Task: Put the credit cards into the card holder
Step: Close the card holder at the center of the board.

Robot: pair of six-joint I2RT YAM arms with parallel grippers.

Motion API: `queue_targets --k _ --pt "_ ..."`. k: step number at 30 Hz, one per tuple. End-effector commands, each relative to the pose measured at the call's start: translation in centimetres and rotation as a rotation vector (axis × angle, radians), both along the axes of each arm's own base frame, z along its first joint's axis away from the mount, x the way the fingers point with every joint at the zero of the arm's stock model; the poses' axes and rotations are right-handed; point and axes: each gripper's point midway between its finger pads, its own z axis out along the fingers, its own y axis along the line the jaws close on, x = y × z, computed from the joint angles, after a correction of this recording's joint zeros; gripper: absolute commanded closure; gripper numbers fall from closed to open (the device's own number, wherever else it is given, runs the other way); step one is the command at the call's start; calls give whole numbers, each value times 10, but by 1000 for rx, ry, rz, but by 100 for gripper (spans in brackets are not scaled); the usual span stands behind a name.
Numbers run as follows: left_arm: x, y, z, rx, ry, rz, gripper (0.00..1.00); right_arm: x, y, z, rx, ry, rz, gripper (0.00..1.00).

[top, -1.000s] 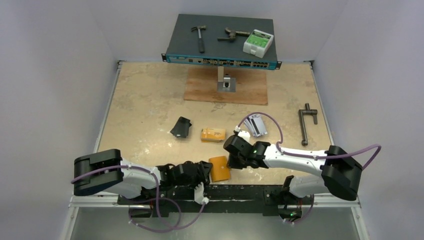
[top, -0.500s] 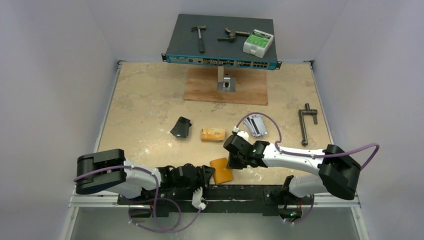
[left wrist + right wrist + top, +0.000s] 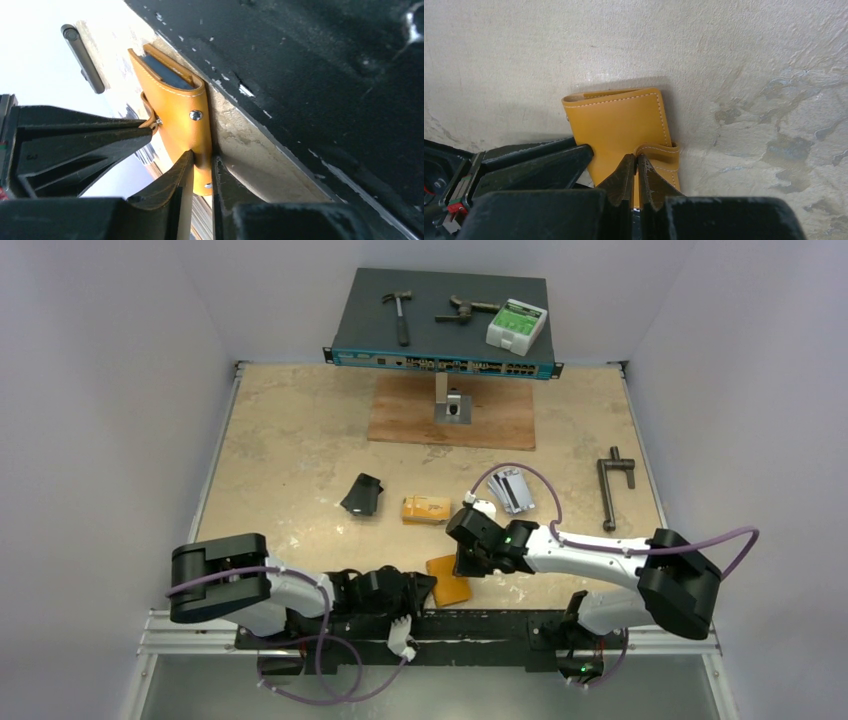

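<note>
The card holder (image 3: 449, 580), an orange folded wallet, lies at the table's near edge between both grippers. My left gripper (image 3: 424, 588) is closing on its left edge; in the left wrist view (image 3: 202, 167) the card holder (image 3: 175, 107) is beside the table rim. My right gripper (image 3: 463, 563) is shut on its snap tab; in the right wrist view (image 3: 638, 161) the tab (image 3: 659, 150) is pinched beside the closed card holder (image 3: 619, 125). The credit cards lie apart: a yellow-orange stack (image 3: 425, 509) and silver-grey ones (image 3: 512, 490).
A black folded case (image 3: 362, 494) lies left of the yellow stack. A black clamp tool (image 3: 612, 490) lies at the right. A wooden board with a metal bracket (image 3: 452, 410) and a network switch (image 3: 445, 325) carrying tools stand at the back. The black rail (image 3: 325, 75) runs along the near edge.
The card holder has turned and slid slightly right toward the near edge. My left arm has moved right and its fingers now close on the holder. My right gripper stays on the tab.
</note>
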Motion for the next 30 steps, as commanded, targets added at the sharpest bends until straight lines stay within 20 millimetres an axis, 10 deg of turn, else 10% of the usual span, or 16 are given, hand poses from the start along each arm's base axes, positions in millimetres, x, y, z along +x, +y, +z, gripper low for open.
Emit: queue_targets --k 1,30 --pt "-16 27 -45 215 61 -49 93 2 16 20 73 -16 37 100" --pt "-12 34 -49 232 86 17 94 -5 10 -3 -29 42 111 100"
